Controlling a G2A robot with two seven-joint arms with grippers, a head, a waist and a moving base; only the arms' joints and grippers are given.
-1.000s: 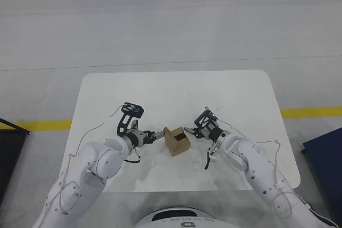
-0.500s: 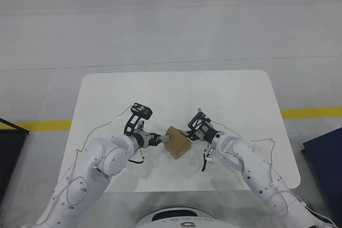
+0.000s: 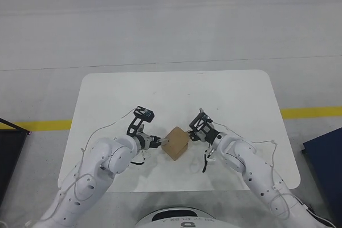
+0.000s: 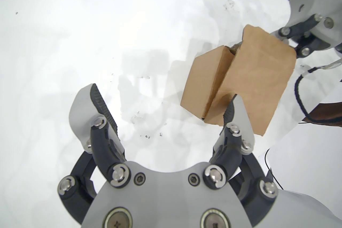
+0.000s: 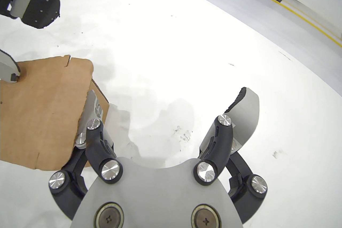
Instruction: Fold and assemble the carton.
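The carton (image 3: 175, 142) sits on the table (image 3: 228, 97) near its middle, slightly toward the robot's edge, turned askew to the edges. Two of its brown panels meet along a seam that gapes a little at one end. The left gripper (image 4: 163, 95) is at the carton's left side, fingers spread apart, one fingertip touching the cardboard. The right gripper (image 5: 168, 94) is at the opposite side, fingers likewise apart, one finger against the carton's edge.
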